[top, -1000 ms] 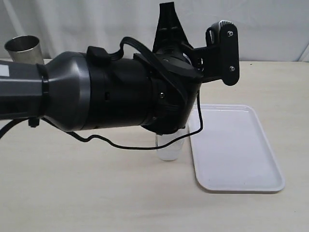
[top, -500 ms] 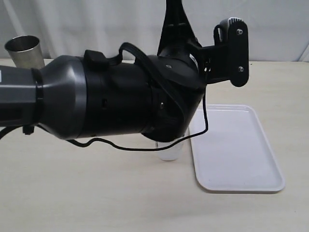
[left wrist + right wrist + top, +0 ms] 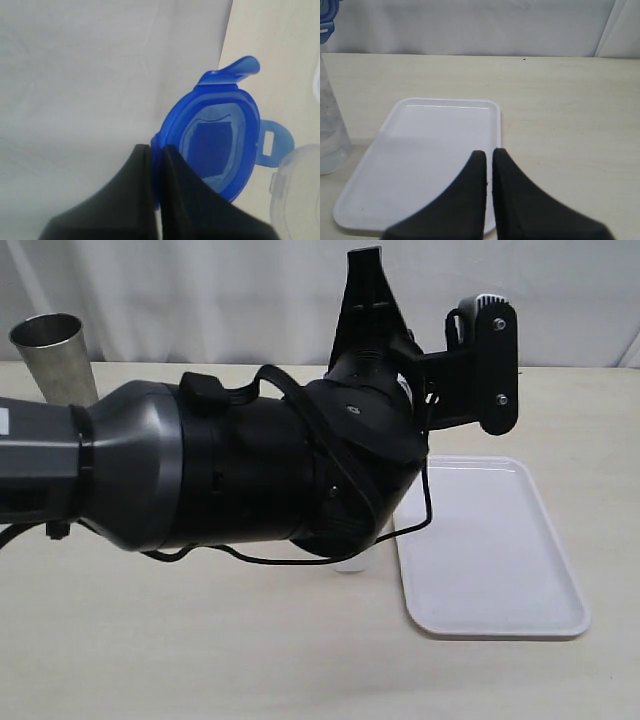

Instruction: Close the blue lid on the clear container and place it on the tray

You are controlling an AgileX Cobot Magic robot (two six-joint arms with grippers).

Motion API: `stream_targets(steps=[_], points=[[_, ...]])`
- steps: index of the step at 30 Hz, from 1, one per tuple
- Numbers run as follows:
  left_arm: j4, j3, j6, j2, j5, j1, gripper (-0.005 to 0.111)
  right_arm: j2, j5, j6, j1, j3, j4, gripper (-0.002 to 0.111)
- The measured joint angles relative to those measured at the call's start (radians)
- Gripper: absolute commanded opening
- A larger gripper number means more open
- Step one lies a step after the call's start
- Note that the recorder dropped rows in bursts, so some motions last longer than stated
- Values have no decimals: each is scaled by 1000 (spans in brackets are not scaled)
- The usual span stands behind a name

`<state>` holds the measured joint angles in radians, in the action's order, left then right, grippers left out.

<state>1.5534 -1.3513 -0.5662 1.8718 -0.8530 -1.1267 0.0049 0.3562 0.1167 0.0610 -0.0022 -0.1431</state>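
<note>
In the left wrist view my left gripper [image 3: 156, 150] is shut on the rim of the blue lid [image 3: 215, 135], whose inside faces the camera with its snap tabs folded out. Beside the lid shows the clear container [image 3: 298, 187] as a pale rim. The right wrist view has the clear container [image 3: 330, 127] standing on the table just off the tray [image 3: 420, 160], with the blue lid [image 3: 326, 15] above its top. My right gripper [image 3: 489, 155] is shut and empty, over the tray's edge. In the exterior view the left arm hides the container except a sliver of its base [image 3: 350, 562].
A grey steel cup [image 3: 55, 355] stands at the back left of the table. The white tray [image 3: 490, 550] lies to the right of the container. The bulky left arm [image 3: 250, 470] fills the middle of the exterior view. A white curtain backs the table.
The left arm has swung nearer the exterior camera and its wrist has shifted to the right, so the container's base is now almost wholly covered.
</note>
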Motion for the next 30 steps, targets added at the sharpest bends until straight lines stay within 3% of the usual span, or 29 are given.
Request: stream_targets(steps=[8, 14, 24, 30], points=[[169, 117, -148, -50, -66, 0, 0, 0, 0, 0, 0, 0, 0, 5], [181, 201, -231, -67, -66, 0, 0, 0, 0, 0, 0, 0, 0, 5], [187, 208, -286, -67, -58, 2, 0, 0, 0, 0, 0, 0, 0, 5], [187, 208, -401, -67, -84, 65, 0, 0, 0, 0, 0, 0, 0, 5]])
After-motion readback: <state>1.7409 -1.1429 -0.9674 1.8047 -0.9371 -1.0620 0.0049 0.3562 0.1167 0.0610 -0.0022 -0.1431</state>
